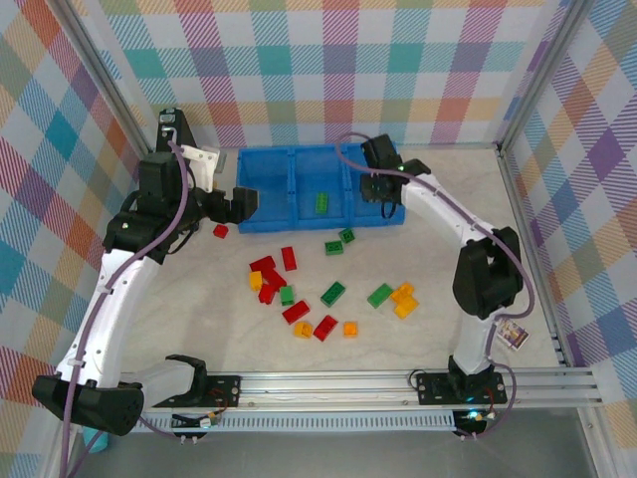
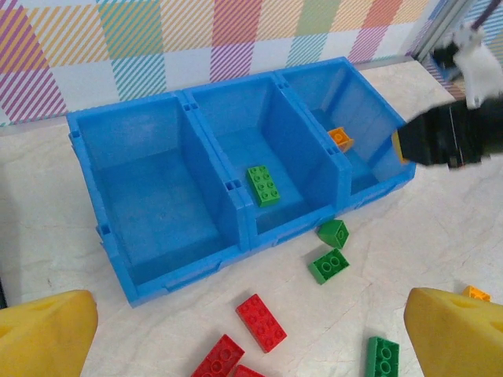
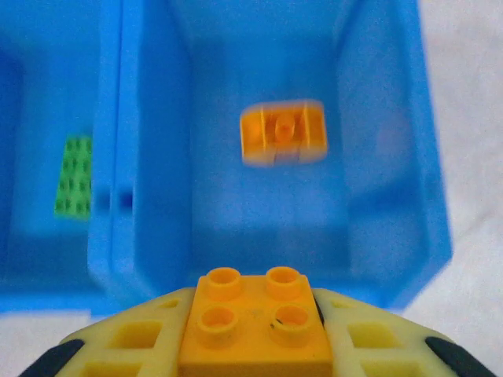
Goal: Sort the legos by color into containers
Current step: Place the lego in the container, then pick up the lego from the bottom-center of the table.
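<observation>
Orange two-by-two lego (image 3: 255, 326) sits pinched tight in the right jaws, hovering at the near rim of the right-hand bin (image 3: 393, 196); deeper inside lies another orange brick (image 3: 283, 133). Across the tabletop (image 2: 440, 236) the left jaws gape wide, holding nothing, above loose red and green legos (image 2: 261, 322); beyond them a green brick (image 2: 265, 185) rests in the middle bin (image 2: 236, 133).

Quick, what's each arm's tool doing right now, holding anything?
Left tool: open, holding nothing.
Right tool: closed on an orange brick.
</observation>
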Controlling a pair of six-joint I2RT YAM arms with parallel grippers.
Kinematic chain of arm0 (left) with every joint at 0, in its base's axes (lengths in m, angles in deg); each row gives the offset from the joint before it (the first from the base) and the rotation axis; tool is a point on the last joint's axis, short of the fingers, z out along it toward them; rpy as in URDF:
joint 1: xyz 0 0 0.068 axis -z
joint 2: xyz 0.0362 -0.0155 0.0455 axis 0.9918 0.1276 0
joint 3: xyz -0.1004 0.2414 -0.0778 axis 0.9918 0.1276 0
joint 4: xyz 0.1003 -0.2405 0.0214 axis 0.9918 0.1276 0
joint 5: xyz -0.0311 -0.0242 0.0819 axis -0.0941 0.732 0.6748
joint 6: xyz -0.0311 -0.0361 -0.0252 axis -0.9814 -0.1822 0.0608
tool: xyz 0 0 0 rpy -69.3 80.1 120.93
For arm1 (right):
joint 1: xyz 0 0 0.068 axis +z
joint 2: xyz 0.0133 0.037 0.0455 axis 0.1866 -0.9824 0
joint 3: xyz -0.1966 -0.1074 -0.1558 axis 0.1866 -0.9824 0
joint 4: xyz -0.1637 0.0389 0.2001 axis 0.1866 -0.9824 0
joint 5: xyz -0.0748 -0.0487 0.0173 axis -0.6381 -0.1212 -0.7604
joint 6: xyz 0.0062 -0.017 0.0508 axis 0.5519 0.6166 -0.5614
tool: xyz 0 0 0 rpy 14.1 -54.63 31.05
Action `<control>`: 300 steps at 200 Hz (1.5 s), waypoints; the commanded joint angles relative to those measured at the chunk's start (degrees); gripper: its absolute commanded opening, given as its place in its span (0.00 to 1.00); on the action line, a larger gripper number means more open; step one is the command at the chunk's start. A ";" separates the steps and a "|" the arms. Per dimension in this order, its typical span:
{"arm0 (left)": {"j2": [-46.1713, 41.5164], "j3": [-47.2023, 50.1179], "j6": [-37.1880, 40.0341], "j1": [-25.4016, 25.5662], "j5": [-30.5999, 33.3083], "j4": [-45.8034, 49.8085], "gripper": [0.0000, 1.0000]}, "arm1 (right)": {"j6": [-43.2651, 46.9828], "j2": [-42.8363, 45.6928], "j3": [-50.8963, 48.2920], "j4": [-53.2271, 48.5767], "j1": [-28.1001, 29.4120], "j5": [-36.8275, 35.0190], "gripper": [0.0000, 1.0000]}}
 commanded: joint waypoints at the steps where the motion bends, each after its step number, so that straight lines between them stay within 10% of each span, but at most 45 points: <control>1: 0.06 -0.13 0.61 -0.38 0.49 0.65 1.00 | 5.49 -6.89 4.98 1.30 -1.14 -2.14 0.31; 112: 1.17 0.85 0.90 -0.37 0.05 -0.11 1.00 | 5.98 -17.98 22.10 -3.95 -3.04 -1.94 0.62; 206: 1.83 1.90 0.27 -0.39 -1.72 -1.47 1.00 | -20.40 19.26 -22.75 -10.98 -2.99 1.84 0.68; 300: 0.85 2.85 -0.17 -0.39 -1.98 -2.13 1.00 | -46.07 31.54 -49.71 -5.05 -2.90 14.32 0.71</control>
